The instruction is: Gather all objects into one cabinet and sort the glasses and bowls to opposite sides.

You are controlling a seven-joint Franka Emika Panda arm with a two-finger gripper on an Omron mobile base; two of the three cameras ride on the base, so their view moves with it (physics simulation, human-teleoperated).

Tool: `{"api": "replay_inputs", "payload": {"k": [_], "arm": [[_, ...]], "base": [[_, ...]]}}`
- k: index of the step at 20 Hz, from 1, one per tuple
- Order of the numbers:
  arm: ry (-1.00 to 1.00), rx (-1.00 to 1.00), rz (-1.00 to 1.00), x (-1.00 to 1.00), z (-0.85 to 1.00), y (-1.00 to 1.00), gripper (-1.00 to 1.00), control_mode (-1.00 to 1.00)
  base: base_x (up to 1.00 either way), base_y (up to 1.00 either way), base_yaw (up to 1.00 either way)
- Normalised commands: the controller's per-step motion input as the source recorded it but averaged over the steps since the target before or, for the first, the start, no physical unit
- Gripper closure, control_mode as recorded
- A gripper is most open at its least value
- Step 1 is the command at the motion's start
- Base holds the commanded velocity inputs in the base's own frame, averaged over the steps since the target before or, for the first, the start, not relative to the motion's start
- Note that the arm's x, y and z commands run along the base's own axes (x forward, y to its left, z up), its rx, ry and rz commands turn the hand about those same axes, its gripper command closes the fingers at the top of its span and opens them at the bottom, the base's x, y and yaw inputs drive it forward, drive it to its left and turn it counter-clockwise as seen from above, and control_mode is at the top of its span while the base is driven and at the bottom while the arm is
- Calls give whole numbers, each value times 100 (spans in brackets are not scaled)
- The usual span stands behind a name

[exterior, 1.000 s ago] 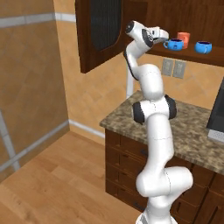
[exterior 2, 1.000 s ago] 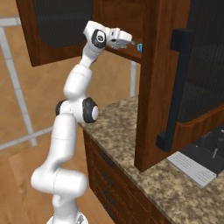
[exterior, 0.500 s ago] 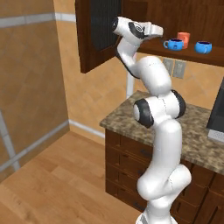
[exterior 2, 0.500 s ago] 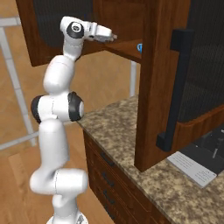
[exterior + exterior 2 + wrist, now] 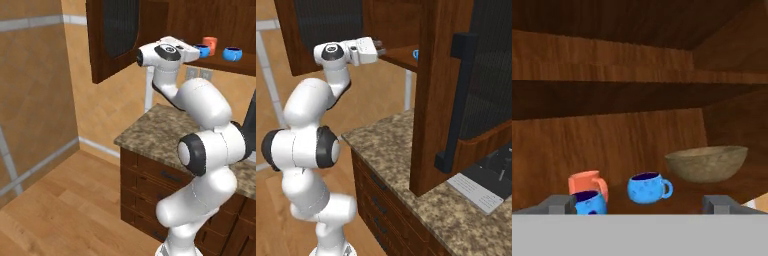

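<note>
From the left base view, the gripper hangs at the front edge of the open cabinet shelf, just beside a blue cup; the orange mug and a second blue cup stand further along that shelf.

From the right base view, the gripper points into the cabinet at the shelf's front edge, above the worktop.

In the hand view, the fingertips stand wide apart with nothing between them. The mug and two cups sit on one side, the wooden bowl on the other. Everything looks gathered and sorted, so I judge the next move is pulling clear.
</note>
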Motion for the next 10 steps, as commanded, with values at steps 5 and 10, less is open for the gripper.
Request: {"api": "replay_inputs", "payload": {"k": [5, 10], "arm": [[-39, 0, -7, -100, 66, -5, -100, -100], [-37, 0, -6, -100, 49, 0, -100, -100]], "base": [[0, 0, 0], [0, 0, 0]]}}
